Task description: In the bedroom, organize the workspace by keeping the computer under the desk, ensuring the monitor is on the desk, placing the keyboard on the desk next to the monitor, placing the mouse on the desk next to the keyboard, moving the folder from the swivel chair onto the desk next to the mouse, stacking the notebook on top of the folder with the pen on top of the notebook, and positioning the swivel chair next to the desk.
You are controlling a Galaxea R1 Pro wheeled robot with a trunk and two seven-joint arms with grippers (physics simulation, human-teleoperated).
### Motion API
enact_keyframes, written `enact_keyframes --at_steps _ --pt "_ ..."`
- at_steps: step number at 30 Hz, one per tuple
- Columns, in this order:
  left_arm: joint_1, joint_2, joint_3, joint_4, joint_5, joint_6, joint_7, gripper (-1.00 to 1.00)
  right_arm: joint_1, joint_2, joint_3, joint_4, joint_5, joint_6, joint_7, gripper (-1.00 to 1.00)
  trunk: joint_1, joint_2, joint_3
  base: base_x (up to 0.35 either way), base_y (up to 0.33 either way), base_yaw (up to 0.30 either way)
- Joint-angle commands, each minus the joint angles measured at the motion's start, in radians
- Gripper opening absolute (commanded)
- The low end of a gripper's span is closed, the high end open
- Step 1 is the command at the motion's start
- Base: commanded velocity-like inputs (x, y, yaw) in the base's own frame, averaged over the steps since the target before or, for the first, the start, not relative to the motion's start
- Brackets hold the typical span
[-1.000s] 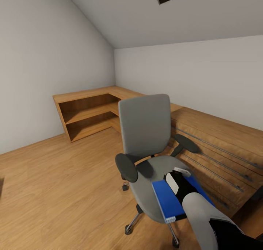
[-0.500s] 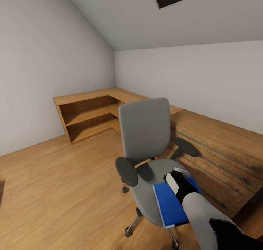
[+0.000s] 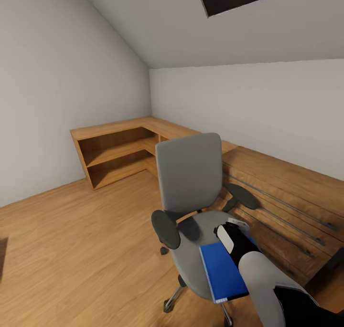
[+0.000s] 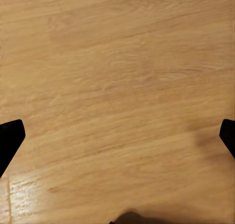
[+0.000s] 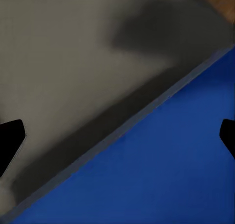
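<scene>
In the head view, the swivel chair stands at the lower centre of the frame on the wooden floor, its tall grey back facing the camera. The blue folder lies on the front of the seat, its near edge past the seat rim. The right end effector sits at the folder's far edge (its fingers cannot be made out here). Low wooden cabinets line the walls behind. In the left wrist view, the left end effector has its tips wide apart over bare floor. In the right wrist view, the right end effector is spread apart too, above the folder and the grey seat.
</scene>
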Motion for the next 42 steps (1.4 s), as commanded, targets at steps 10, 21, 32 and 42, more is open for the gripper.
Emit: enact_keyframes --at_steps 10,21,32,42 --pt "0.000 0.000 -0.001 0.001 0.001 -0.003 -0.001 1.00 0.000 0.001 0.004 -0.006 -0.011 0.000 -0.003 1.00 -0.039 0.070 0.030 0.000 0.000 0.000" --pt "0.000 -0.001 -0.003 0.003 0.001 0.002 -0.002 1.00 0.000 0.001 0.004 -0.069 -0.010 -0.007 0.043 1.00 -0.069 0.126 0.056 0.000 0.000 0.000" --pt "0.000 -0.001 -0.003 0.003 0.001 0.005 -0.006 1.00 0.000 0.007 0.004 -0.088 -0.012 -0.017 0.054 1.00 -0.069 0.126 0.057 0.000 0.000 -0.051" --pt "0.000 -0.001 -0.003 0.003 0.001 0.008 -0.008 1.00 0.001 0.001 0.004 -0.089 -0.011 -0.025 0.113 1.00 -0.069 0.126 0.063 0.000 0.000 -0.241"
